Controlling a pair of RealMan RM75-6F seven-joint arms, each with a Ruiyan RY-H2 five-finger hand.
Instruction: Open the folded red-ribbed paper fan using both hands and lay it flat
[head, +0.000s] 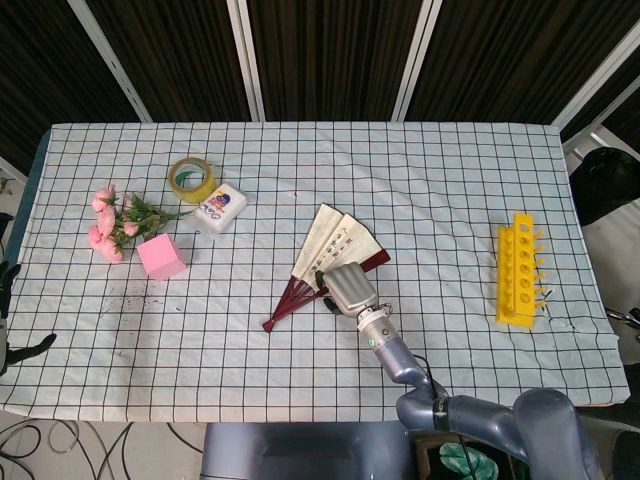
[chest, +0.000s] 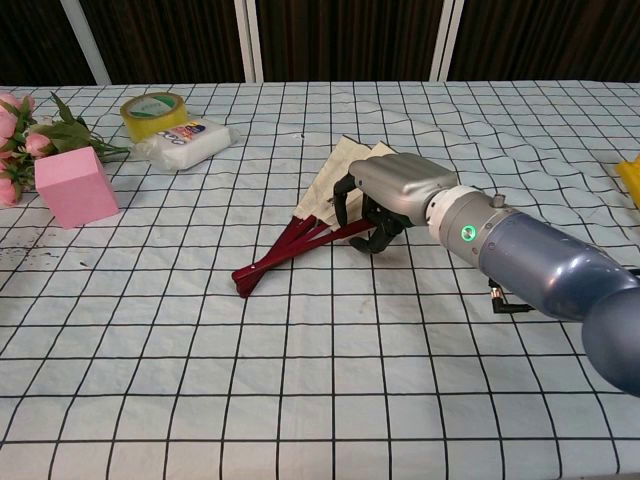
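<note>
Paper fan (head: 322, 262) lying partly opened mid-table, red ribs converging toward the near-left, cream leaf pointing toward the far edge.

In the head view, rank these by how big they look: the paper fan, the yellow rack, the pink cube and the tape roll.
Largest to smallest, head view:
1. paper fan, partly opened
2. yellow rack
3. pink cube and tape roll: too alike to rank.

The right hand covers part of the fan.

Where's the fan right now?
The paper fan lies partly spread near the table's middle in both views, under the right hand, which rests on its red ribs; the white packet and tape roll sit off to its upper left.
</note>
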